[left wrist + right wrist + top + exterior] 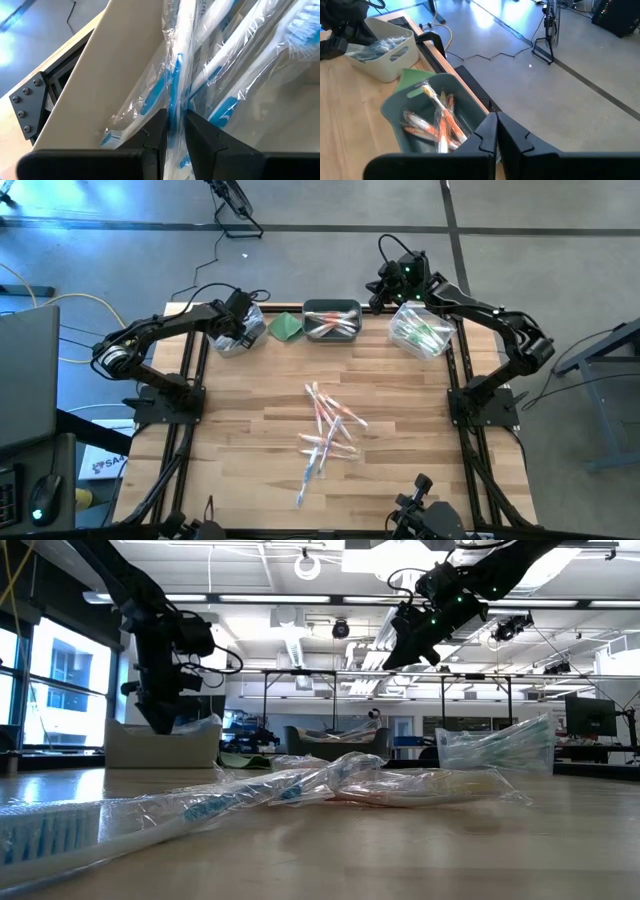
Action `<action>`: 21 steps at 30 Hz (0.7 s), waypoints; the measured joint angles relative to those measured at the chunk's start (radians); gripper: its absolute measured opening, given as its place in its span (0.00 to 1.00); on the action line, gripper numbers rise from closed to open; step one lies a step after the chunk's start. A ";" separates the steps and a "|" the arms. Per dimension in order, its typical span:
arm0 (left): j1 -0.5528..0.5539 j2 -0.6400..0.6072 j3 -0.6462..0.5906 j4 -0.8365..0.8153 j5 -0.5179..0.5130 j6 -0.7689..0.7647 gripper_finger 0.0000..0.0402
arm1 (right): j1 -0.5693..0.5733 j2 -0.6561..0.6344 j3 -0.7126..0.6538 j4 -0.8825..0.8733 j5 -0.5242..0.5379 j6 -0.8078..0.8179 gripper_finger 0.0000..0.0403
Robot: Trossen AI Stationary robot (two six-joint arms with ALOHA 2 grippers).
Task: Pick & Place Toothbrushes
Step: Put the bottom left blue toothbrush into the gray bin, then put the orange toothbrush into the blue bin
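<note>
Foreground, low view: wrapped toothbrushes (pixel 300 790) sprawl across the wooden table (pixel 400 850), one blue bristle head right up against the lens, detail the high view can't give.
Loose pile, high view: the same scatter (pixel 325 435) sits mid-table, well apart from all three bins and both arms.
Left gripper: down inside the white bin (pixel 238 335) at the table's far left corner; its own wrist view shows the left gripper (pixel 175 132) with fingers parted just a crack, a blue-handled wrapped toothbrush (pixel 172 95) running between them. Gripped or merely between them? Cannot tell.
White bin contents: only the left wrist view reveals several blue toothbrushes stacked against the pale wall (pixel 115 65).
Right gripper: the right gripper (pixel 496 131) has its fingers pressed together on nothing, hovering just beside the grey bin (pixel 400 97); from above it hangs at the far edge (pixel 385 285).
Grey bin: orange-handled toothbrushes (pixel 442 125) inside, clearest in the right wrist view.
Clear bin: far right, green-handled toothbrushes (pixel 425 332) inside.
Green cloth: folded green cloth (pixel 287 326) lies between white and grey bins.
</note>
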 joint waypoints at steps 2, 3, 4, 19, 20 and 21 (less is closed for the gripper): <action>0.000 0.000 0.000 -0.001 0.001 0.000 0.16 | 0.000 0.000 0.000 0.000 -0.001 0.000 0.01; 0.000 0.000 0.000 -0.002 0.001 0.000 0.17 | 0.000 0.000 0.000 0.000 -0.001 0.000 0.01; 0.000 0.000 0.000 -0.003 0.001 0.000 0.18 | 0.000 0.000 0.000 0.000 -0.002 0.000 0.01; 0.000 0.000 0.000 0.035 -0.002 -0.007 0.45 | 0.000 0.000 0.000 0.000 -0.003 -0.003 0.01; 0.000 0.000 0.000 0.042 -0.002 -0.007 0.45 | 0.000 0.000 0.000 0.000 -0.003 -0.003 0.01; 0.000 0.000 0.000 0.053 -0.002 -0.007 0.45 | 0.000 0.000 0.000 0.000 -0.003 -0.003 0.01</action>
